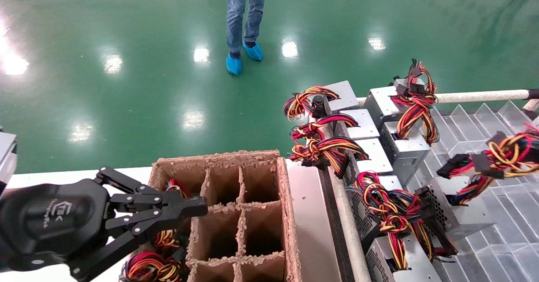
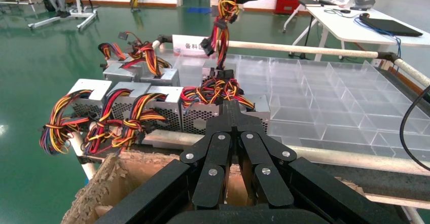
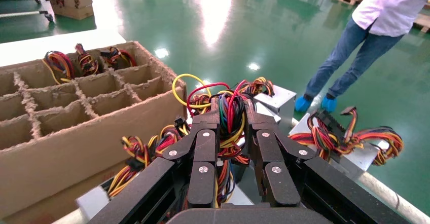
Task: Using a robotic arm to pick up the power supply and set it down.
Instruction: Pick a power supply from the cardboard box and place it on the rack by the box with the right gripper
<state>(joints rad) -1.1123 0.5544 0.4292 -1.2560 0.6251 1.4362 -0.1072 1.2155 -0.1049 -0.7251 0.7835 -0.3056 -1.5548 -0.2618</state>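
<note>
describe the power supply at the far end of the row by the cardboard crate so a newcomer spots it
Find the brown cardboard divider crate. Along its right side runs a row of silver-grey metal power supplies. The farthest power supply ends that row toward the green floor, its red-yellow wire loop overhanging the edge.

Floor (image 1: pixel 126 84): green, high gloss, mirror-like glare spots, upper half of frame. Divider box (image 1: pixel 290 214), lower centre: brown fibrous pulp/cardboard, matt, rough, ragged edges. Power supply units (image 1: pixel 406 149), right of centre: silver-grey sheet metal, dull sheen, perforated grilles; wires (image 1: pixel 320 147) w/ smooth coloured plastic insulation. Trays (image 1: pixel 505 214), lower right: clear plastic, glossy. Left gripper (image 1: pixel 198 208), lower left: black, satin plastic body, bright metal rivets. Rail (image 1: pixel 480 96), upper right: off-white, matt.
</note>
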